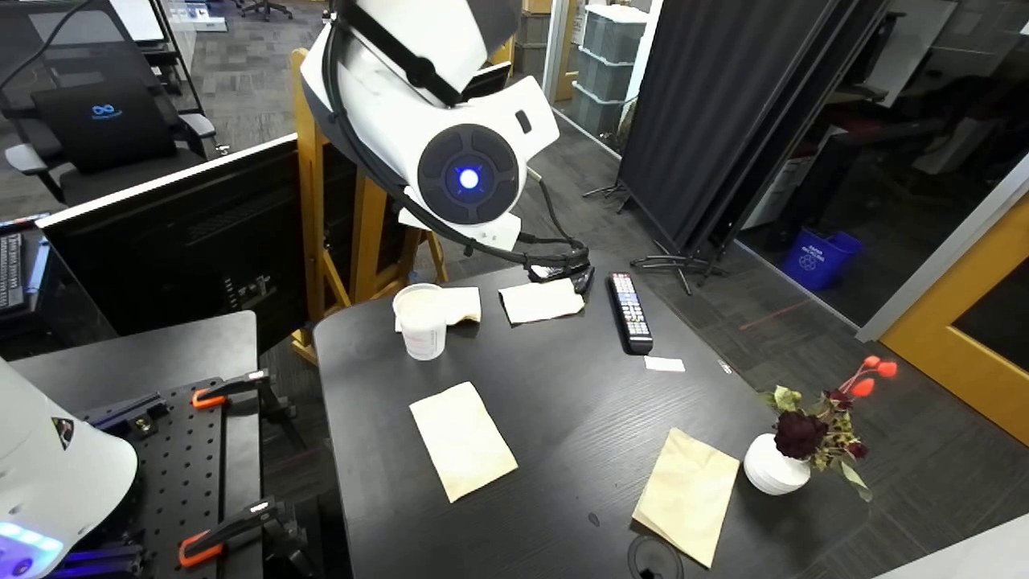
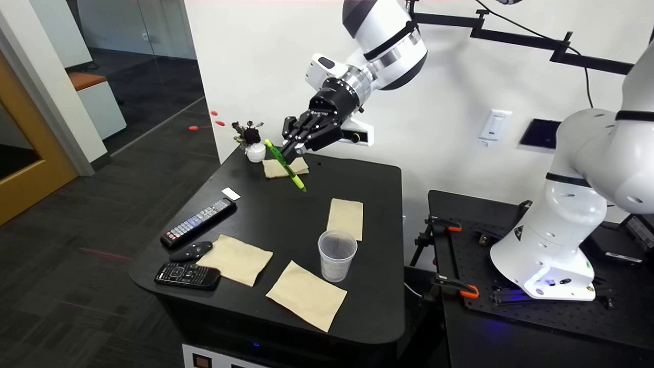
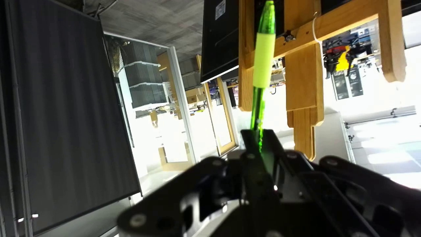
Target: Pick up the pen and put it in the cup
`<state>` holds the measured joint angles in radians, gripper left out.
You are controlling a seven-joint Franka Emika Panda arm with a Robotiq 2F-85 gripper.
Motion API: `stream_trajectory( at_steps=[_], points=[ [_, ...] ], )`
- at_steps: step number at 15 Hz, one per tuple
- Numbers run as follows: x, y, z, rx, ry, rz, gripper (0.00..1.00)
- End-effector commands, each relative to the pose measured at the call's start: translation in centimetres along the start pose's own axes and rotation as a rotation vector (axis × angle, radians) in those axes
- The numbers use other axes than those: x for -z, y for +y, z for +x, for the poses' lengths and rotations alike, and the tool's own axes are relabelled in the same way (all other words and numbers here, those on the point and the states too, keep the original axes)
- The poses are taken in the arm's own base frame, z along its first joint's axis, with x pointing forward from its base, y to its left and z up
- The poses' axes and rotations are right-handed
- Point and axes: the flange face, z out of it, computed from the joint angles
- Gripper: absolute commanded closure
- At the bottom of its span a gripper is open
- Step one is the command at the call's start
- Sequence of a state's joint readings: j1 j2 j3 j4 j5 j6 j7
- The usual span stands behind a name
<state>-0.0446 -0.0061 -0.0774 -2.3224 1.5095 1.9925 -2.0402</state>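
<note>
The green pen [image 2: 296,177] is in the air above the table, tilted, with its lower end pointing down. My gripper [image 2: 288,151] is shut on the pen near its middle. In the wrist view the pen [image 3: 263,61] stands out beyond the closed fingertips [image 3: 259,134]. The white, translucent cup [image 2: 334,266] stands upright on the table, closer to that camera than my gripper and lower. The cup [image 1: 422,326] also shows in an exterior view, where the arm hides the pen and the fingers. The cup is not in the wrist view.
On the dark table [image 2: 286,220] lie several tan napkins [image 2: 345,217], a long black remote [image 2: 198,222], two smaller black remotes [image 2: 187,276] and a white card [image 2: 231,193]. A white vase with flowers [image 1: 776,465] stands near one edge. A wooden easel [image 1: 309,185] stands beyond the table.
</note>
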Motion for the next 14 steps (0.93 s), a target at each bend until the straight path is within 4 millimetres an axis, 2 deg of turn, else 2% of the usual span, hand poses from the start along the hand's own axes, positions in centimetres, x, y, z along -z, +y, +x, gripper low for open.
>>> stream_trajectory(
  at_steps=[1, 7, 10, 14],
  points=[
    [1.1, -0.1, -1.8, 0.077, 0.072, 0.044, 0.97],
    [2.5, -0.8, -6.1, 0.045, 0.186, 0.179, 0.97],
    [1.9, -2.1, -8.4, 0.046, 0.157, 0.203, 0.97],
    [1.1, -2.8, -11.3, 0.091, 0.108, 0.197, 0.97]
  ],
)
